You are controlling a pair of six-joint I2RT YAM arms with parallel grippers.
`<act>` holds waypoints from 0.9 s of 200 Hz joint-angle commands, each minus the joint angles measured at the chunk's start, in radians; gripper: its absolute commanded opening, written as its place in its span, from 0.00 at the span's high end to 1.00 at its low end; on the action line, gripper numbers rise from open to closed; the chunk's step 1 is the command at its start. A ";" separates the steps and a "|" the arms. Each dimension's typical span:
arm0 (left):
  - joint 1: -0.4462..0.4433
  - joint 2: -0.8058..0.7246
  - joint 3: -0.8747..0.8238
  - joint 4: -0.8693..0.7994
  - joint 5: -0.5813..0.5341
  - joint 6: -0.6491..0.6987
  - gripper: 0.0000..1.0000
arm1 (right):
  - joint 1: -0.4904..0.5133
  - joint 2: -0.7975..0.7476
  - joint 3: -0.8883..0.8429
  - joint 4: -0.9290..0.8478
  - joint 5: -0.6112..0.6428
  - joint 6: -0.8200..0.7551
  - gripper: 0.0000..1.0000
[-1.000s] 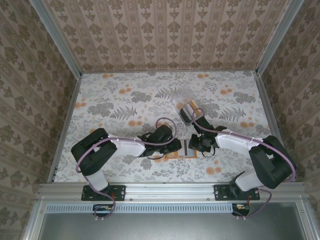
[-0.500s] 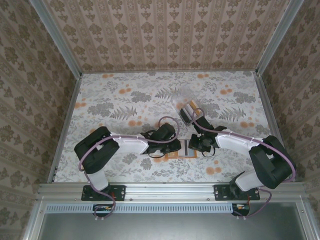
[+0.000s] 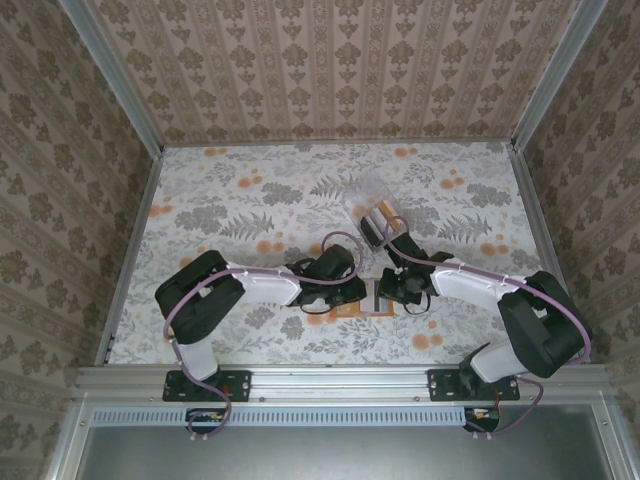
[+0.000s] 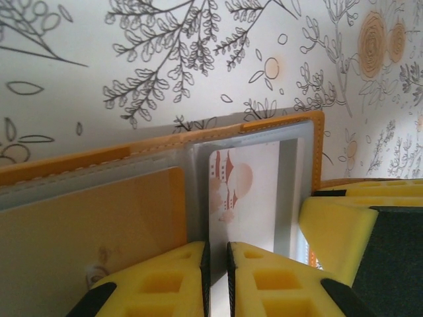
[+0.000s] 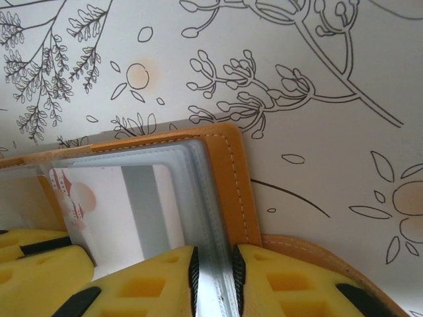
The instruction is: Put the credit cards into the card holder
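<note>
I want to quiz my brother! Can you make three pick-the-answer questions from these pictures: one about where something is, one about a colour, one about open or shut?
1. Where does the card holder lie? A) in a drawer B) on the flowery table C) on a chair
2. What colour is its rim? A) blue B) green C) orange
3. How is it now? A) open, a card inside B) folded shut C) torn
Answers: B, floral tabletop borders it; C, its stitched edge is orange; A, its inner sleeves show, one holding a card.
</note>
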 commanded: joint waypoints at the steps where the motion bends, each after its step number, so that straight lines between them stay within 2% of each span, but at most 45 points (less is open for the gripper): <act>1: -0.010 0.030 0.010 0.034 0.048 -0.024 0.82 | 0.007 -0.007 -0.029 -0.009 -0.050 0.024 0.75; 77: -0.009 0.059 0.006 0.085 0.085 -0.067 0.81 | 0.005 -0.034 -0.066 0.060 -0.100 0.094 0.78; 132: -0.006 0.068 0.011 0.076 0.100 -0.069 0.80 | 0.005 -0.034 -0.072 0.039 -0.062 0.109 0.78; 152: -0.005 0.050 -0.002 0.044 0.071 -0.074 0.79 | 0.005 -0.028 -0.068 -0.004 -0.013 0.105 0.78; 180: 0.001 -0.003 -0.018 -0.081 -0.016 -0.049 0.76 | 0.003 -0.022 -0.067 -0.050 0.045 0.094 0.79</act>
